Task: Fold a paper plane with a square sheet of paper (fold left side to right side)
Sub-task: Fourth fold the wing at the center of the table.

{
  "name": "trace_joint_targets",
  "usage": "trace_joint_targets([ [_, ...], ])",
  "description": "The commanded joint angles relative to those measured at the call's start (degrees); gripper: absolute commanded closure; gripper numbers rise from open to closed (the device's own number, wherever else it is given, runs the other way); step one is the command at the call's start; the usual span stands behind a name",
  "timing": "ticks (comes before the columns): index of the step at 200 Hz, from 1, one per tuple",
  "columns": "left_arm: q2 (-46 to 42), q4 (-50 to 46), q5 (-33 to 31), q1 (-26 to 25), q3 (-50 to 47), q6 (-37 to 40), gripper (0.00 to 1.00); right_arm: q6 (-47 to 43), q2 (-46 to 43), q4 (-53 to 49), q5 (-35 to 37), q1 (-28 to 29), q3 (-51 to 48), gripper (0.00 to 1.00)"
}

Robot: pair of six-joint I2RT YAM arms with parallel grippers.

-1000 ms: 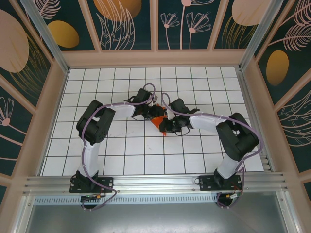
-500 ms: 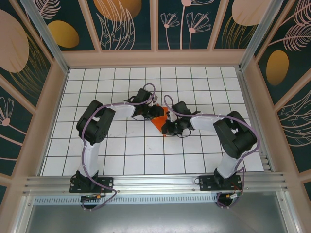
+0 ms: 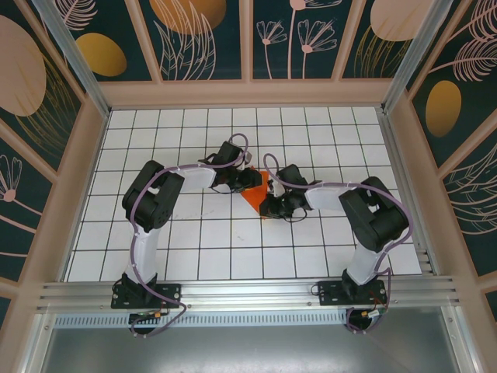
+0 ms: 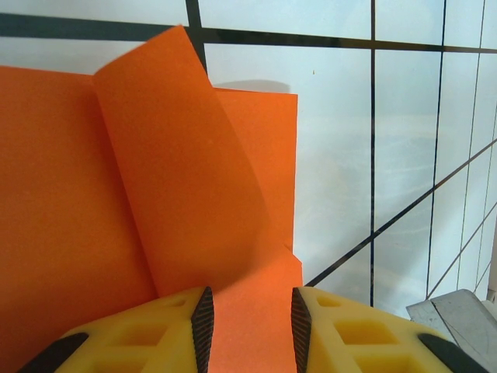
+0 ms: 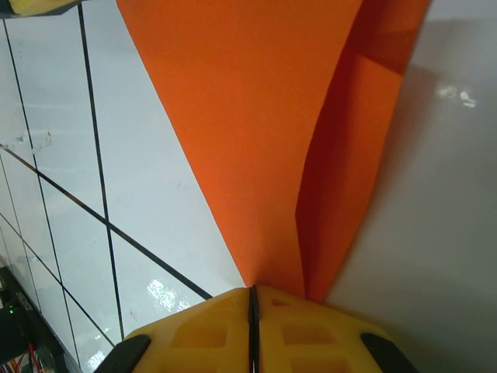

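Your white gridded table (image 3: 155,140) sits inside floral panelled walls. The square sheet of paper (image 3: 256,192) lies at its middle, partly folded, between the two arms. On the left, the left end effector (image 4: 250,320) stands part-open astride a curled flap, not clamping it. On the right, the right end effector (image 5: 252,299) is closed on the sheet's pointed corner. The crease runs straight away from that end effector, which probably makes it your pulling line.
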Motion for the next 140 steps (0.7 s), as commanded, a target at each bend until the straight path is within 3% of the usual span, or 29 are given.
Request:
trace_joint_targets([
  [1,4.7,-5.0,-4.6,-0.1,-1.5,1.7,0.64,0.9,-0.4,-5.0,0.0,0.1,-4.5,0.89],
  [64,4.7,-5.0,-4.7,0.0,-1.5,1.6,0.65,0.6,-5.6,-6.5,-0.6,0.0,-8.9,0.89],
  [140,4.1,-4.7,-4.5,-0.1,-1.7,1.5,0.65,-1.4,-13.2,-9.9,-1.7,-1.4,1.9,0.89],
])
